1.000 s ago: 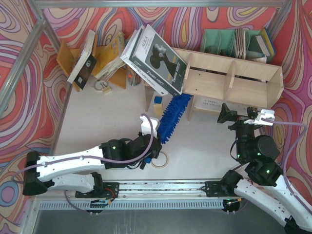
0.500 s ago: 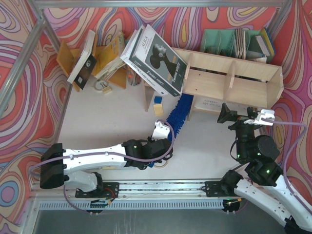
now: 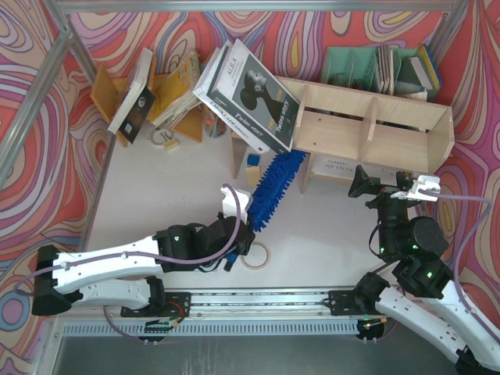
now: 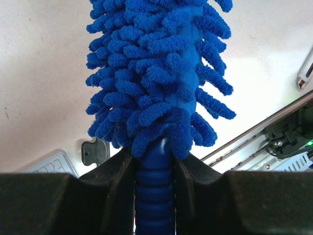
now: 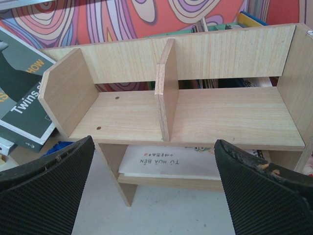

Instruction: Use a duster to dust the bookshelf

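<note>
only one duster (image 3: 270, 190) near one bookshelf (image 3: 391, 129).

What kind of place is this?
Probably a robot test cell staged as a reading corner: patterned backdrop walls on a metal frame, the left arm and right arm on a rail, a bookshelf beside leaning books.

We counted two pincers, the left pincer (image 4: 154, 169) and the right pincer (image 5: 155, 196). One duster (image 3: 272, 191) sat between the left pincer's fingers. Ahead of the right pincer stood one bookshelf (image 5: 230, 117). It had one divider (image 5: 165, 88), two upper compartments and one lower tier, which held one white booklet (image 5: 166, 164). One ring (image 3: 256, 256) lay just beside the left pincer. Far beyond the right pincer was one green organizer (image 3: 351, 66), and far beyond the left one orange rack (image 3: 103, 90). We could not count the books.
</note>
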Tool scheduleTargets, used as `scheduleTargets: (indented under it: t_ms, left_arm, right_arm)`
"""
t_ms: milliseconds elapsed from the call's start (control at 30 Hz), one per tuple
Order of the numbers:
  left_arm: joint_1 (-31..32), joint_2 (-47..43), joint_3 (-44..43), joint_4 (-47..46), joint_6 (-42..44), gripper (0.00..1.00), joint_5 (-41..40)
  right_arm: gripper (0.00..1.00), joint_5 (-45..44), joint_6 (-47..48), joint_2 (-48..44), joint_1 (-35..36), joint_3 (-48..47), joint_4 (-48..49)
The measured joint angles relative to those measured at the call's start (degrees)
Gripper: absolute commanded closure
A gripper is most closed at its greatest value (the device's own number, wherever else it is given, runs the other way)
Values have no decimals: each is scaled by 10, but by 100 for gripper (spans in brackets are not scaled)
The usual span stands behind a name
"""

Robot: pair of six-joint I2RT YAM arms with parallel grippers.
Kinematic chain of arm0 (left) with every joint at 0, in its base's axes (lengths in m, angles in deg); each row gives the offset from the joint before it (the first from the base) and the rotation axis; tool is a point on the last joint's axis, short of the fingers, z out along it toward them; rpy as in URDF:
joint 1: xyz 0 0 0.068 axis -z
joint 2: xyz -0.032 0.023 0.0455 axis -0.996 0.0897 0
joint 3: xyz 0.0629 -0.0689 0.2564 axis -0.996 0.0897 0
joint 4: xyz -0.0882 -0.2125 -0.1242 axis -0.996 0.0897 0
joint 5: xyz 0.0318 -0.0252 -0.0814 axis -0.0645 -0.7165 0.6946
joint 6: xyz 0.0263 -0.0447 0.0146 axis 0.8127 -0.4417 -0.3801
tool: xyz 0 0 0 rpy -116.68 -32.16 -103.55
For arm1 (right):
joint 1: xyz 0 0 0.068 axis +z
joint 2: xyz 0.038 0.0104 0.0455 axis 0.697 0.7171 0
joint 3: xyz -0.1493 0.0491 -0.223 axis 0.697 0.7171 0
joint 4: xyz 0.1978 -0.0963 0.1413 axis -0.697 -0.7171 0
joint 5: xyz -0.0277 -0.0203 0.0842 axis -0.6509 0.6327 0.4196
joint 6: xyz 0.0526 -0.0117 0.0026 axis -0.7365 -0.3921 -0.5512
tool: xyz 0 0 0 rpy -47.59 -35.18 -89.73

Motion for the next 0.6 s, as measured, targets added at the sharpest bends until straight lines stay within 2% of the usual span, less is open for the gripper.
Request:
scheduleTargets:
  t_ms: [133, 433, 600]
  left_arm:
    - [0, 11, 17, -10, 0, 100, 7]
    - [2, 106, 21, -3, -8, 100, 32]
    - [7, 102, 32, 17, -16, 100, 32]
  right_arm:
    - [1, 0, 0, 0, 0, 0, 0]
    - [1, 0, 0, 0, 0, 0, 0]
    - [1, 0, 0, 3, 0, 0, 0]
